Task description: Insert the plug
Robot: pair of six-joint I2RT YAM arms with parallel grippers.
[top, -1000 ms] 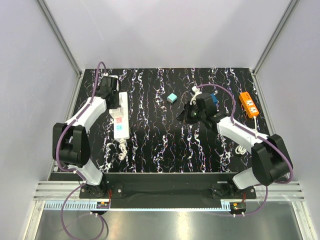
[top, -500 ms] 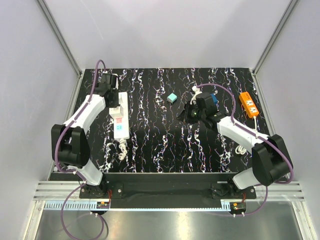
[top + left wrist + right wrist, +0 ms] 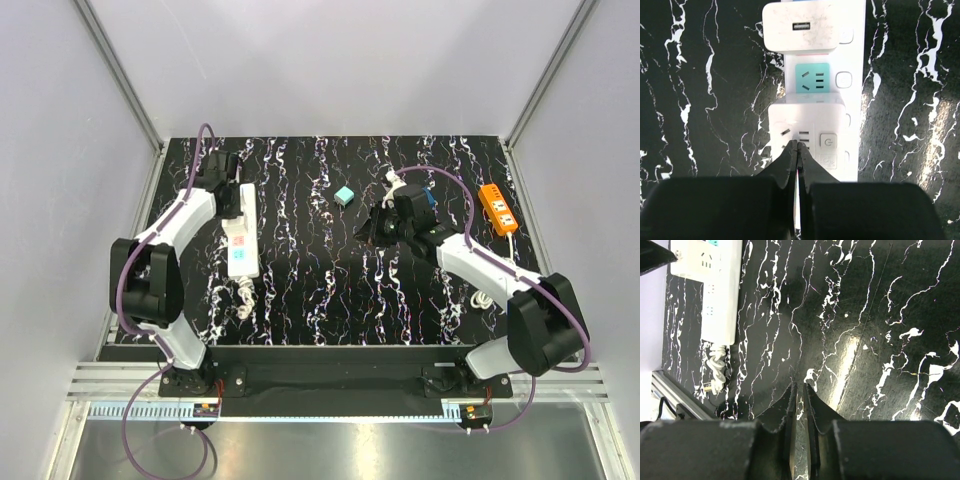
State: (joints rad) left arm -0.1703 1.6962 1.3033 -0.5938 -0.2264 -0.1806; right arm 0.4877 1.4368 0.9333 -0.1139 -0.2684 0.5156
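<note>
A white power strip (image 3: 241,243) lies at the table's left, its cord end toward me. In the left wrist view the strip (image 3: 854,100) carries a white USB charger (image 3: 807,27) at the far end, a bare teal socket (image 3: 812,80), and a white adapter block (image 3: 807,125) with a power button. My left gripper (image 3: 798,145) is shut and empty, its tips over the middle of that block; it also shows in the top view (image 3: 226,196). My right gripper (image 3: 799,386) is shut and empty, low over bare table mid-right (image 3: 376,226).
A small teal cube (image 3: 345,195) lies at the centre back. An orange power strip (image 3: 497,207) lies at the far right, with a white cable (image 3: 481,298) nearer me. The white strip's coiled cord (image 3: 717,365) ends near the front left edge.
My left arm has shifted slightly at the far end of the white strip, its elbow moving a little. The right arm has barely moved.
</note>
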